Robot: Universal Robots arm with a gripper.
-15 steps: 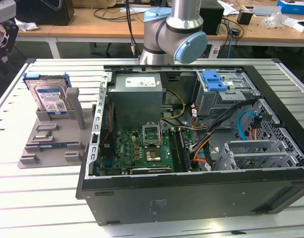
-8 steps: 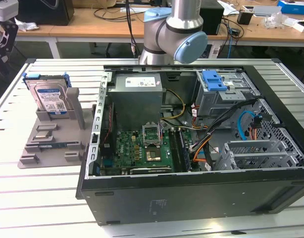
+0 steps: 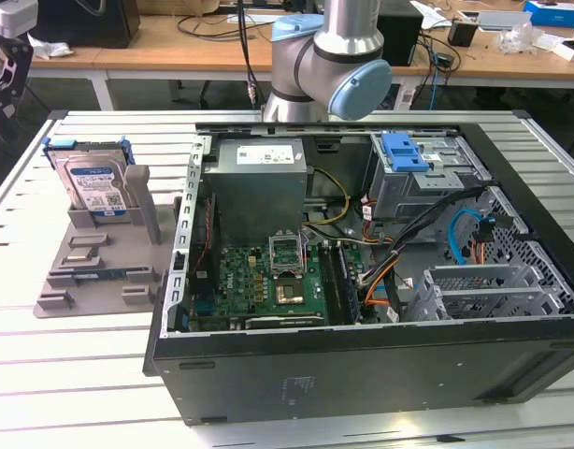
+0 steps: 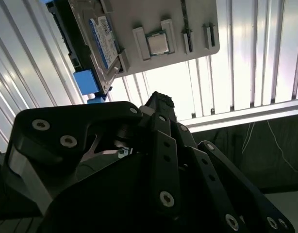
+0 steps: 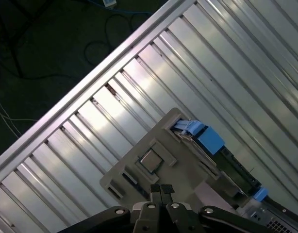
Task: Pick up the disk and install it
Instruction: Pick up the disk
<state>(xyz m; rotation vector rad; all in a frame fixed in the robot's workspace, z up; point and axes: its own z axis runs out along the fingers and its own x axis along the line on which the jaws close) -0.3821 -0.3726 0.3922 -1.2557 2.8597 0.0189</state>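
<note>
In the exterior view, your disk [image 3: 95, 182] is standing on edge in a slot at the far end of the grey tray [image 3: 91, 281]. The tray is lying on the slatted desk [image 3: 81, 374], to the exterior view's left of the open case [image 3: 362, 374]. The case is lying on its side with its inside showing. It is holding a power supply [image 3: 259, 178], a green board [image 3: 268, 276], loose cables and a grey drive bay [image 3: 437, 187]. A blue bracket [image 3: 404, 152] is sitting on top of that bay. The arm [image 3: 329, 56] is rising behind the case.

In the second wrist view, your gripper [image 4: 161, 101] is hanging above the tray [image 4: 139, 14] with its fingers pressed together and nothing between them. The disk [image 4: 98, 39] is sitting in its slot with the label facing out and the blue rails around it, apart from the gripper. A square chip [image 4: 157, 43] is resting in a shallow pocket of the tray. Thin dark strips [image 4: 186, 34] are sitting in narrow slots beside it.

In the first wrist view, the closed gripper [image 5: 161, 188] is hovering over the tray [image 5: 183, 170], near the chip [image 5: 150, 159]. The disk [image 5: 207, 138] is showing edge-on at the tray's far side, and the desk [image 5: 212, 63] is lying beneath it all.
</note>
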